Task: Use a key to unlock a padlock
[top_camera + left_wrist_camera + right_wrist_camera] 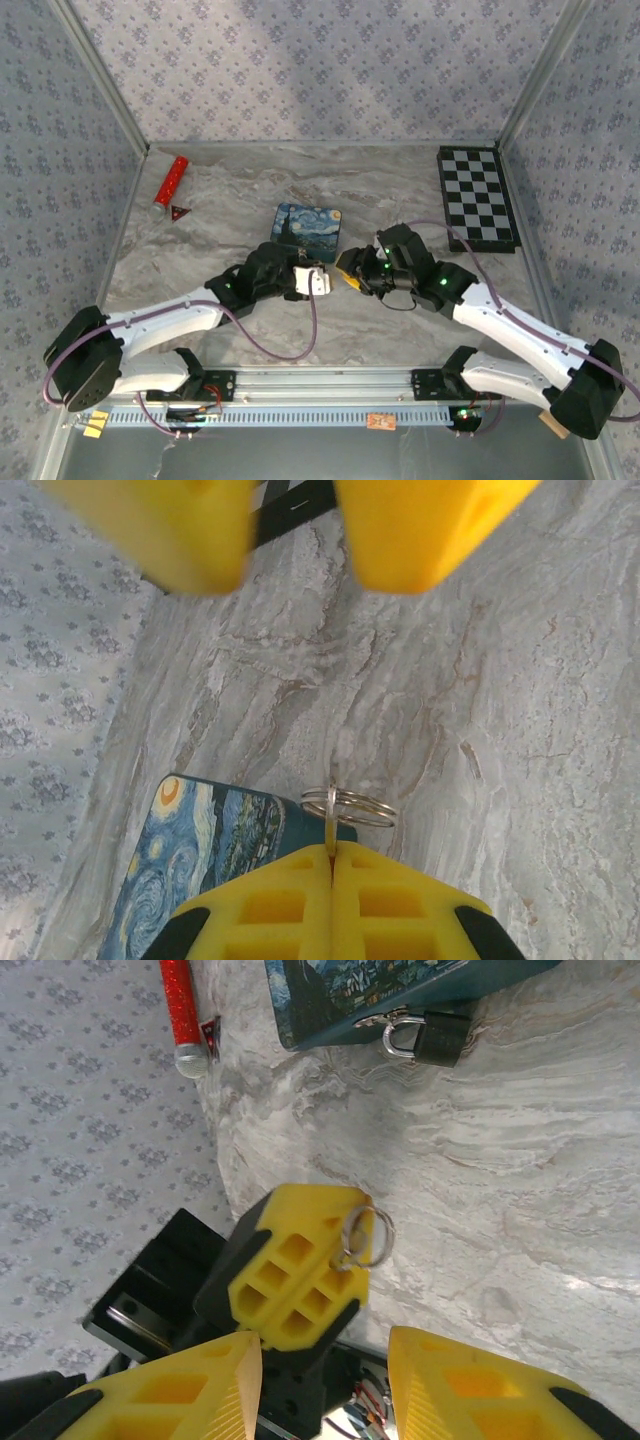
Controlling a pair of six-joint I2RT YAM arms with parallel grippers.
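Currently left end effector (331,860) pinches key (331,827); right end effector (325,1350) partly open; padlock (432,1037) against blue tin (330,1000).

Stretched in from the lower corners of the top view, left arm (170,322) and right arm (510,325) meeting near centre frame. Left tool (331,852) pressed closed, fingers flush, pinching a key ring (348,805). Right tool (325,1345) partly open, facing the left one, near but apart.

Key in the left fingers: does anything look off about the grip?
Yes. The left fingers are shut on the key with just its ring sticking out; no blade shows, so it seems held backwards. The padlock on the blue tin looks shut.
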